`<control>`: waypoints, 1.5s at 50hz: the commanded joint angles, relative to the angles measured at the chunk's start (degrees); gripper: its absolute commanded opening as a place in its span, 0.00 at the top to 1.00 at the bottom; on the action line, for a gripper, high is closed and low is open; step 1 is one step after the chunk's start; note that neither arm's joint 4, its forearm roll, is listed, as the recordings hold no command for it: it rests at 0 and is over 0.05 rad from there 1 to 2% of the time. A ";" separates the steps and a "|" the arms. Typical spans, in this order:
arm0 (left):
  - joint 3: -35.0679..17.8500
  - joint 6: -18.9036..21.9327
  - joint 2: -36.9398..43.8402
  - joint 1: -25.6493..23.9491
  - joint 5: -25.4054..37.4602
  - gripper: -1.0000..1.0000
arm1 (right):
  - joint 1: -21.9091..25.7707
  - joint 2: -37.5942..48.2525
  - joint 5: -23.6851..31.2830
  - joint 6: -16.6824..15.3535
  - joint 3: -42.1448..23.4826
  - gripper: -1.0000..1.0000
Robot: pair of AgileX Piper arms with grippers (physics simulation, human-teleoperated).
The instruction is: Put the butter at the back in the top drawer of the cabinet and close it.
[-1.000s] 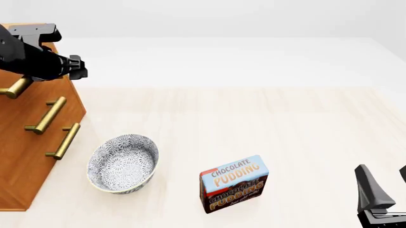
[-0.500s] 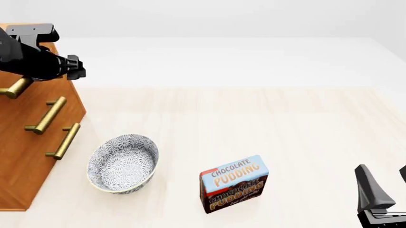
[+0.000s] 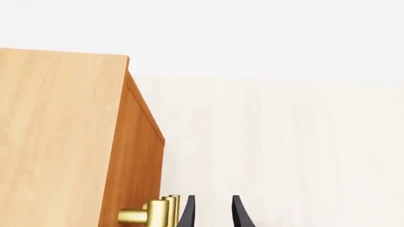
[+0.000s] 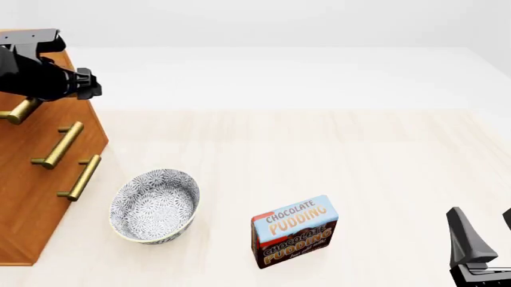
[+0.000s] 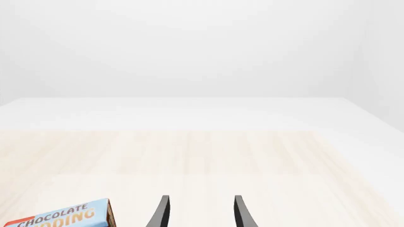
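The left claw (image 3: pixel 211 213) is spread and holds nothing, just beside the brass handle (image 3: pixel 151 215) of the top drawer (image 4: pixel 16 110) of the cabinet (image 3: pixel 63 142). The butter shows in no view. The right claw (image 5: pixel 198 213), also spread and holding nothing, hovers over the desk (image 4: pixel 319 149), with the pudding box (image 4: pixel 295 230) off to its left.
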 commanded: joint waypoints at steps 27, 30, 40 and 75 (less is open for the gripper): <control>3.54 -6.70 -1.03 14.56 -1.70 0.00 | 0.00 0.00 0.00 0.00 0.00 0.00; 3.31 -7.12 -2.54 13.81 -1.11 0.00 | 0.00 0.00 0.00 0.00 0.00 0.00; 1.97 -11.11 -9.43 7.96 0.87 0.00 | 0.00 0.00 0.00 0.00 0.00 0.00; -1.24 -15.47 -16.86 -3.46 3.69 0.00 | 0.00 0.00 0.00 0.00 0.00 0.00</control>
